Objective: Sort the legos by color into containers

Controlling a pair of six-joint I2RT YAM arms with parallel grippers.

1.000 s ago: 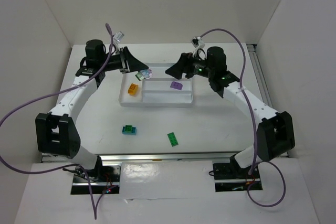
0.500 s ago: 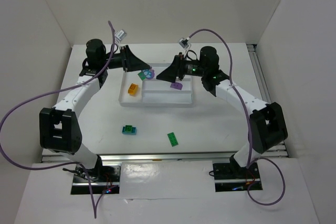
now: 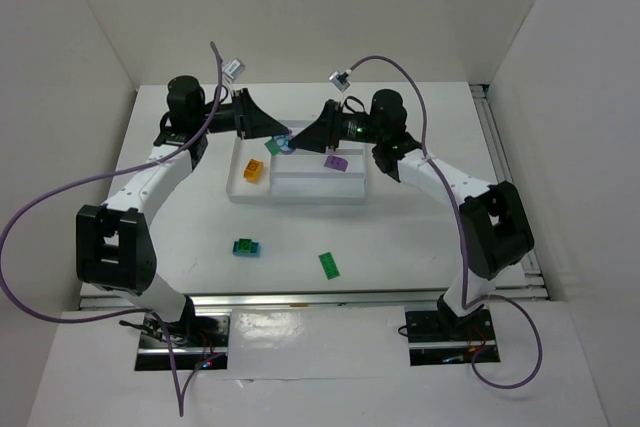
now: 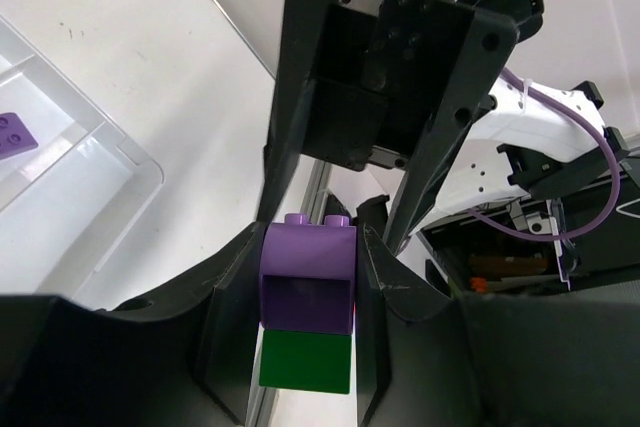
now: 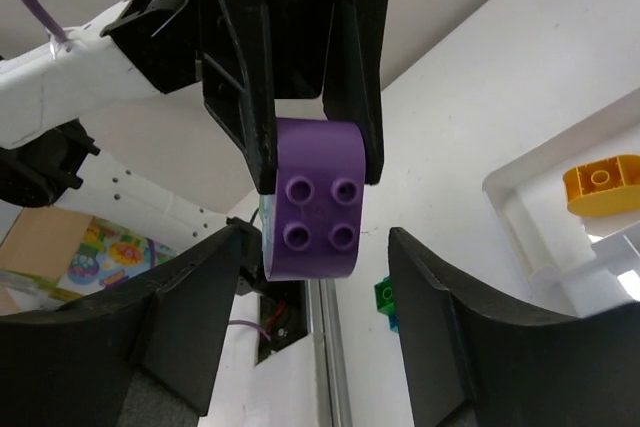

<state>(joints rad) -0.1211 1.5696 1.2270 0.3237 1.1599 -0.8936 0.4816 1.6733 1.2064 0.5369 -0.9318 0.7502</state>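
Above the back left corner of the white tray (image 3: 300, 190), my left gripper (image 3: 278, 140) is shut on a small stack of legos. In the left wrist view a purple brick (image 4: 307, 265) with a green brick (image 4: 305, 359) beneath it sits between the fingers. My right gripper (image 3: 298, 140) faces it tip to tip. In the right wrist view its open fingers flank the purple brick's (image 5: 313, 197) studded end, with a gap on the right side. An orange brick (image 3: 253, 171) and a purple brick (image 3: 335, 161) lie in separate tray sections.
A teal and green brick (image 3: 246, 247) and a green brick (image 3: 329, 265) lie on the table in front of the tray. White walls enclose the table at the back and on both sides. Purple cables loop above both arms.
My right gripper has moved left until it meets the left gripper, and its fingers have narrowed around the purple brick. The left gripper has barely moved and still holds the stack.
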